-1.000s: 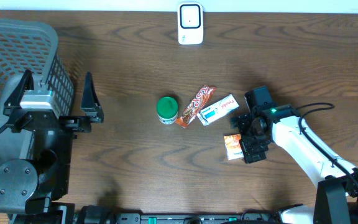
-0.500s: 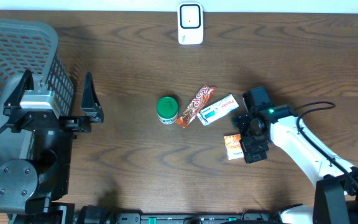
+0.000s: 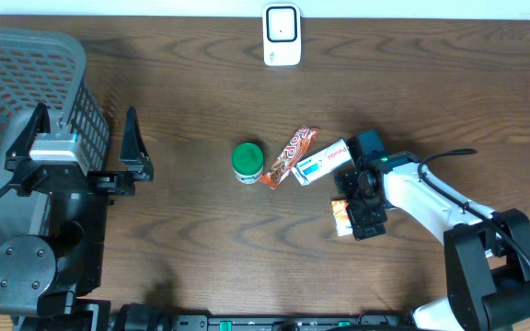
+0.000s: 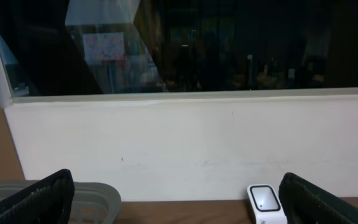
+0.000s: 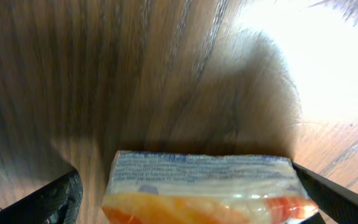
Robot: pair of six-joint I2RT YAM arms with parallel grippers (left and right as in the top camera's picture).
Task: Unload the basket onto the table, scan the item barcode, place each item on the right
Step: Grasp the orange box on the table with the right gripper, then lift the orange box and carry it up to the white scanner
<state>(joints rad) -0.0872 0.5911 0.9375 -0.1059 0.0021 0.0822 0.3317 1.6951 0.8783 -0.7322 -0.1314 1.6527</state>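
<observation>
Under right hand [image 5: 188, 202]: orange packet [image 5: 201, 186], long axis finger-to-finger.

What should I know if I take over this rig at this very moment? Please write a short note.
Left gripper: open, empty, beside the basket.
Right gripper: open, low over the orange packet, fingers on either side, not closed on it.
Green jar, red wrapper and white box lie on the table nearby; scanner stands at its far edge.
Done: no item is lifted yet.
Left: close on the packet, lift it, show its barcode to the scanner.
</observation>
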